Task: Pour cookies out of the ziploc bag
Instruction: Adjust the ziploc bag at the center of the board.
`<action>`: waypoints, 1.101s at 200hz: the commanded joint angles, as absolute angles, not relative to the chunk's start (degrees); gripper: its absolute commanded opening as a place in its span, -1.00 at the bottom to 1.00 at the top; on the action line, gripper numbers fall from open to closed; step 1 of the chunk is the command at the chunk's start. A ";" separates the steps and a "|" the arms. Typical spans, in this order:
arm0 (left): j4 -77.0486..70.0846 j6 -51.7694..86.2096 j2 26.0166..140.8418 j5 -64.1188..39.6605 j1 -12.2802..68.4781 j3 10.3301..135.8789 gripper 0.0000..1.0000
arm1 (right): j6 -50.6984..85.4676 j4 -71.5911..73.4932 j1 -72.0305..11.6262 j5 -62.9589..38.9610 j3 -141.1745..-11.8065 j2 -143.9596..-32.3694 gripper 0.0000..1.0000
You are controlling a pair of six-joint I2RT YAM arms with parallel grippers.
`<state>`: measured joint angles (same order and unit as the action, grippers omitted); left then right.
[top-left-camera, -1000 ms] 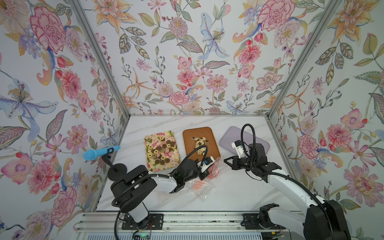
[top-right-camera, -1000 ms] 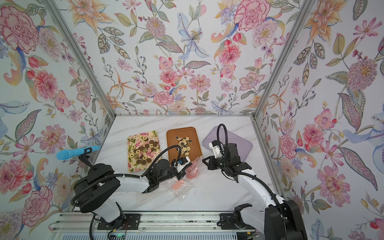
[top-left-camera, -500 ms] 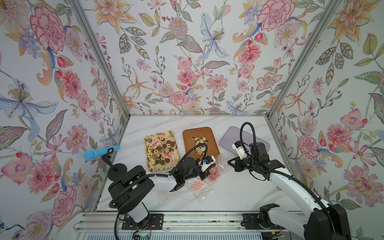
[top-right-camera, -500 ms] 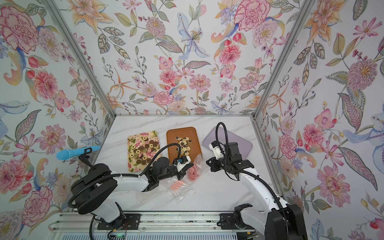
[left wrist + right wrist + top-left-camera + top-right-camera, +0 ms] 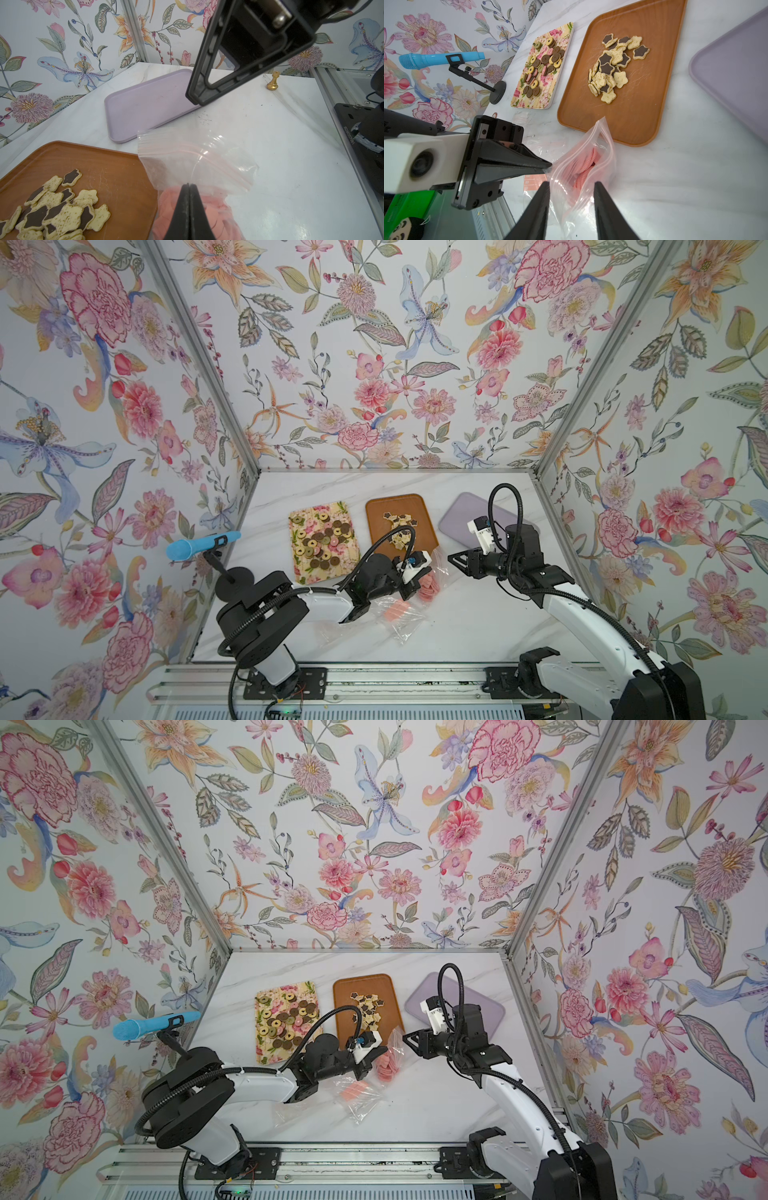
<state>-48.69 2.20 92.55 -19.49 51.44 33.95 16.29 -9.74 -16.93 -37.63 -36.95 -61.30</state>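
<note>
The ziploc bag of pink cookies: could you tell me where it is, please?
In both top views the ziploc bag sits by the near right corner of the brown tray, pinched by the left gripper, facing the open right gripper.

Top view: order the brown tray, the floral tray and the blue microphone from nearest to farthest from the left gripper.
1. Brown tray, just beyond the left gripper, which pinches the ziploc bag.
2. Floral tray, off to the robot's left.
3. Blue microphone, farthest, at the left wall.
</note>
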 commanded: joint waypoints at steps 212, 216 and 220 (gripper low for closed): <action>-47.00 8.46 92.34 -17.30 51.93 36.86 -0.03 | 14.81 -15.97 -12.44 -33.67 -39.48 -68.02 -1.00; -45.77 9.58 92.45 -17.35 51.94 37.05 -0.03 | 14.70 -16.07 -12.05 -33.66 -39.32 -68.03 -1.00; -44.66 10.63 92.45 -17.10 52.15 37.24 -0.04 | 14.53 -16.17 -11.76 -33.66 -39.15 -68.03 -1.00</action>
<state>-48.36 4.71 92.68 -18.37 51.66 35.05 18.13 -10.17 -13.54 -37.01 -37.93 -68.99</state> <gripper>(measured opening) 0.484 0.040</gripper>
